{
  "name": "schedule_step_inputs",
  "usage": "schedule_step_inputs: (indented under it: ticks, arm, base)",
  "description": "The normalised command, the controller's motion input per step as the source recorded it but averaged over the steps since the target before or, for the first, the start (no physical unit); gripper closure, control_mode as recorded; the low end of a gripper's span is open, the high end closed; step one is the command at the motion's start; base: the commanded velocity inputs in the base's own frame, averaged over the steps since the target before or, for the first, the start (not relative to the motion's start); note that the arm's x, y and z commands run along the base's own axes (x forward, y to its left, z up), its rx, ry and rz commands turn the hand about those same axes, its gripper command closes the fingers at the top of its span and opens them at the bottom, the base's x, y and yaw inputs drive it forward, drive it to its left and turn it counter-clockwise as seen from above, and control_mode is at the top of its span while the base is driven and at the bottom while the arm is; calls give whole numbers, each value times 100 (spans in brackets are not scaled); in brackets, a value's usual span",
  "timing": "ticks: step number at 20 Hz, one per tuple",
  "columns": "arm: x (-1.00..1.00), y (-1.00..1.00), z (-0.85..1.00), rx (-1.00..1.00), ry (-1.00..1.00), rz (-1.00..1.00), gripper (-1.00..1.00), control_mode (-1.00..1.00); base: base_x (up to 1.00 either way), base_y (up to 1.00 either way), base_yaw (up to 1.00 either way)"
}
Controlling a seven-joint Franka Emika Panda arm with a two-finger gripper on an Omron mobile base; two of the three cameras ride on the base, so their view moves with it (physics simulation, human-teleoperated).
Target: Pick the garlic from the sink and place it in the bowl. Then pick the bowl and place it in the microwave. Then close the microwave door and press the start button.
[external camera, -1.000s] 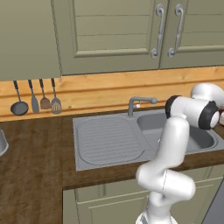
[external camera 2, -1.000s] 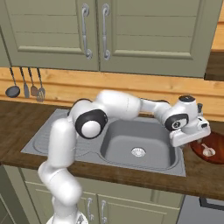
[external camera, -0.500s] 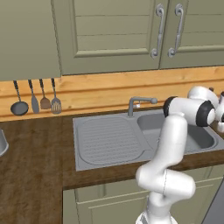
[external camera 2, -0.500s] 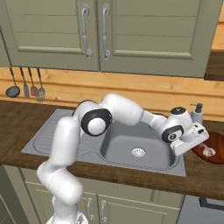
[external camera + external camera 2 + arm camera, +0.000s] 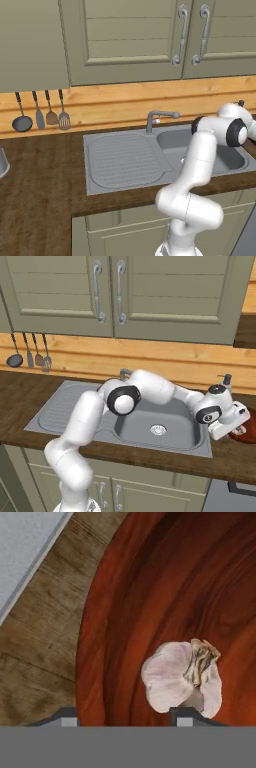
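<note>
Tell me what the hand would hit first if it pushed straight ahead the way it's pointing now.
Most likely the bowl: its reddish inner surface lies dead ahead of the hand. The garlic sits by the right fingertip and might be clipped first; depth is hard to judge.

even, flat light; soft renders

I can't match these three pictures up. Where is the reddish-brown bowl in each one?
Left base view: I can't make it out; the arm's far end covers that spot at the right edge.
Right base view: the bowl peeks out at the right edge, on the counter behind the white hand.
Hand view: the bowl covers most of the picture, with the garlic in it.
Shared landmark: the sink, whose rim shows top left in the hand view.
</note>
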Motion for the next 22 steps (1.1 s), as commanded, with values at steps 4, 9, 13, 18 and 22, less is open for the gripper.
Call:
schedule_step_inputs:
  ticks: [4, 9, 13, 18, 22]
  arm:
    - [27, -5, -24, 1, 6, 2, 100, -100]
    - [-16, 10, 13, 2, -1, 2, 100, -100]
    - [-70, 88, 83, -6, -8, 5, 100, -100]
    - [-86, 100, 66, -6, -3, 14, 100, -100]
    - [-90, 100, 83, -2, 0, 14, 100, -100]
  base:
    - [0, 0, 0]
    - [0, 0, 0]
    - [0, 0, 0]
    - [0, 0, 0]
    - [0, 0, 0]
